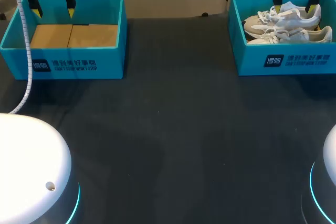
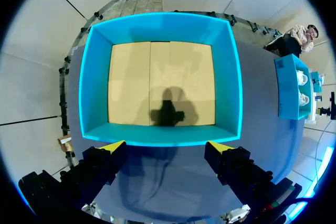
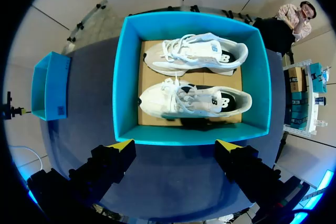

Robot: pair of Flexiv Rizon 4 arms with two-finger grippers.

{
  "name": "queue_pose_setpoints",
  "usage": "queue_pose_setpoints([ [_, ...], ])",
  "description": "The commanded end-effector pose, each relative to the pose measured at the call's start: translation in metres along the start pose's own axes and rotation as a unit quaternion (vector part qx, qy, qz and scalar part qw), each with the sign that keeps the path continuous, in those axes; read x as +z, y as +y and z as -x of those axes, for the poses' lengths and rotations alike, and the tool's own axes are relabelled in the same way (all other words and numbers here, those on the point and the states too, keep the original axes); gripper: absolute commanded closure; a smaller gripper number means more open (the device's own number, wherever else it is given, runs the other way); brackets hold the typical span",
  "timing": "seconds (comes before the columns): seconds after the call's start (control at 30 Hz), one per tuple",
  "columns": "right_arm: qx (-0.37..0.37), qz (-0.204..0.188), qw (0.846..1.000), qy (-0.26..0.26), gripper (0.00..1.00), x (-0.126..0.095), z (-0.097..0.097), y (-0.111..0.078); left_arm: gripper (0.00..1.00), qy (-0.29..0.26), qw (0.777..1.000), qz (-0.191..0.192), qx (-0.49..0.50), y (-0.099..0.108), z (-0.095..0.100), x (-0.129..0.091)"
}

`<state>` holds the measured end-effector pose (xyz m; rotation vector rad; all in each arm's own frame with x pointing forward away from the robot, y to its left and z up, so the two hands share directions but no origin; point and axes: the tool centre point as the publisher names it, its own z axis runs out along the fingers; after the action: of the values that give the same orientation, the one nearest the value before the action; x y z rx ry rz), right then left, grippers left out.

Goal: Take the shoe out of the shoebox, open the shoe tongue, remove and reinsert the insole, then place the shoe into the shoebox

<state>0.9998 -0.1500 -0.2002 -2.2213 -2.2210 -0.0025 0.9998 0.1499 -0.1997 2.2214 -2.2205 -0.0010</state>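
Right pincer (image 3: 175, 145): fingers spread wide, nothing held, hovering above the near wall of the right box (image 3: 191, 136).
Box contents: two white shoes, apparently upright on cardboard (image 3: 233, 80), toes pointing the same way. Near shoe (image 3: 194, 100) lies just inside the wall by the pincer. Far shoe (image 3: 197, 53) lies beside it, with a narrow strip of cardboard between them.
Left pincer (image 2: 167, 147): likewise spread and empty, above the near wall of the left box (image 2: 157, 136), which holds only cardboard.
Worktop (image 1: 173, 129): dark, with the boxes well apart at its far corners.
Status: no shoe lifted yet.
Risks, as judged:
- Fingers landing on the wall could tip or drag the box.
- A grip on laces (image 3: 176, 90) alone could let the shoe swing and drop.
- The close neighbour could snag and come out too.
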Motion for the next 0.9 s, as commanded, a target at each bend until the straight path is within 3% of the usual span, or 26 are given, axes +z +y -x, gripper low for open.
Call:
queue_pose_setpoints([
  [0.03,0.0,0.0,1.0,0.0,0.0,0.0,0.0,0.0,0.0,0.0,1.0,0.0,0.0,0.0,0.0,0.0],
  [0.3,0.002,0.002,1.0,0.003,0.0,0.0,0.013,0.001,0.0,0.0,1.0,0.0,0.0,0.0,0.0,0.0],
  [0.63,-0.004,0.005,1.0,0.005,0.0,0.001,0.016,0.001,0.0,0.0,1.0,0.0,0.0,0.0,0.0,0.0],
  [0.9,-0.013,0.007,1.0,-0.014,0.0,0.009,0.035,0.007,0.0,0.0,1.0,0.0,0.0,0.0,0.0,0.0],
])
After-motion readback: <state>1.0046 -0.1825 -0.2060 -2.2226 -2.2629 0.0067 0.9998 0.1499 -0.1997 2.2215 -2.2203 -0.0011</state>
